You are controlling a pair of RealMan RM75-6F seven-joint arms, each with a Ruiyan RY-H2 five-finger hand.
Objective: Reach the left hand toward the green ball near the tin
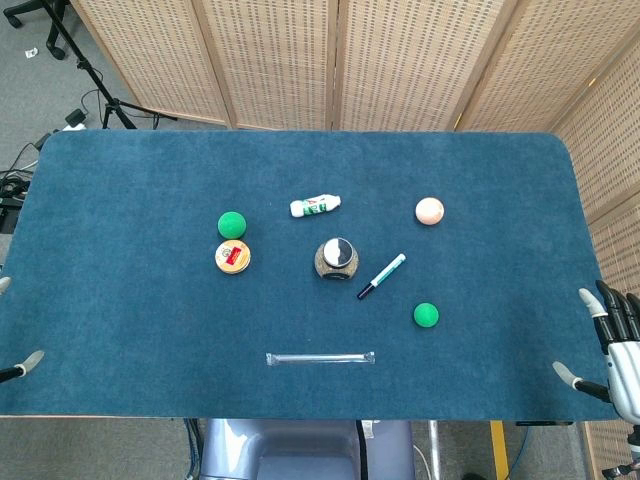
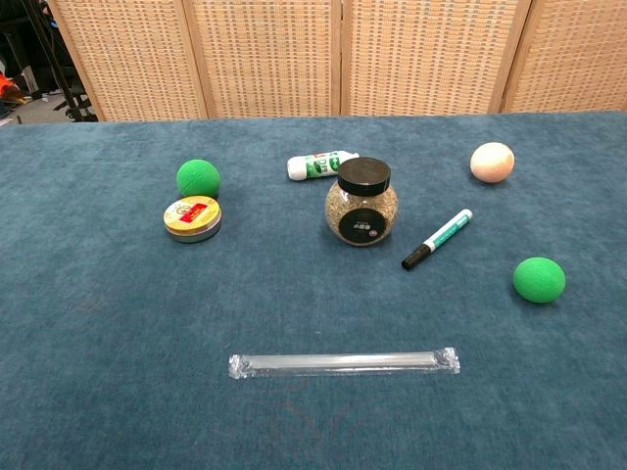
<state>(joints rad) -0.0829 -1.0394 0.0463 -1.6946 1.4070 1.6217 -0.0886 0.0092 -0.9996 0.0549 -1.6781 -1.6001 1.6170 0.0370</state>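
Green ball near the tin: lies on the blue worktop, left of centre, just beyond the round tin with the yellow-and-red lid, close beside it.
Second green ball: right side, nearer edge, well apart from the first.
Peach ball: far right.
Glue stick: lying flat, far of centre.
Jar: upright, black lid, centre.
Marker: green-and-white, black cap, lying slantwise just right of the jar.
Clear wrapped straw: lying crosswise near the front edge.
Left hand: only fingertips show at the worktop's left edge in the head view, far from the ball; whether spread or closed cannot be told.
Right hand: at the right edge, fingers spread, holding nothing.
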